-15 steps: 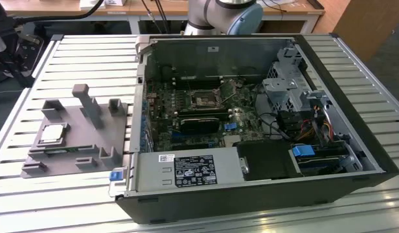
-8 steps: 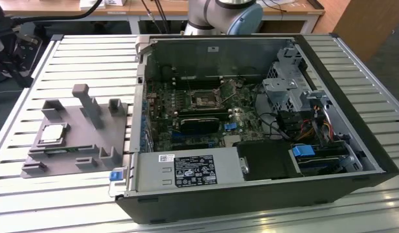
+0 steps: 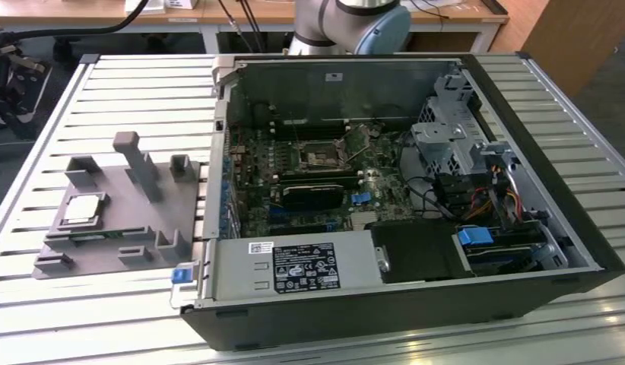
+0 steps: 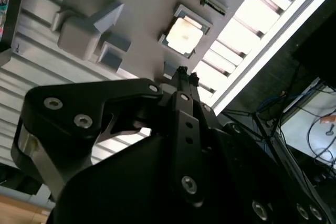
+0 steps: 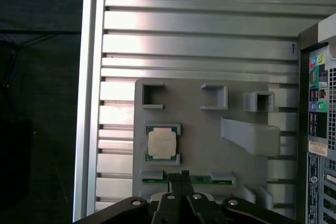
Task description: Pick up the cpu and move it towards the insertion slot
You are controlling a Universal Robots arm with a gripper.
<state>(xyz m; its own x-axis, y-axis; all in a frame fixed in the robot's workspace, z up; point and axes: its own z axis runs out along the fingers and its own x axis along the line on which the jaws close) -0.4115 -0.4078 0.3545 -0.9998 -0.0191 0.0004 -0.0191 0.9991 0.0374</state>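
The cpu [image 3: 81, 209] is a small silver square with a pale rim, lying flat in a pocket of the grey fixture [image 3: 140, 228] at the exterior view's left. Both wrist views look down on the cpu [image 5: 161, 142] [image 4: 184, 36] from well above. My gripper [image 5: 180, 176] [image 4: 182, 72] hangs over the fixture's edge, short of the chip and not touching it. Its black fingertips [image 5: 184, 174] meet with nothing between them. The insertion slot [image 3: 321, 157] is a dark square socket with a metal frame on the green board inside the open computer case [image 3: 586, 251].
The slatted metal table [image 3: 120, 91] carries the fixture and the case. Upright grey posts [image 3: 140, 163] rise from the fixture beside the cpu. A green strip [image 5: 215, 180] lies in a fixture slot under my gripper. A black card [image 3: 312, 194], cables and drive cages crowd the case.
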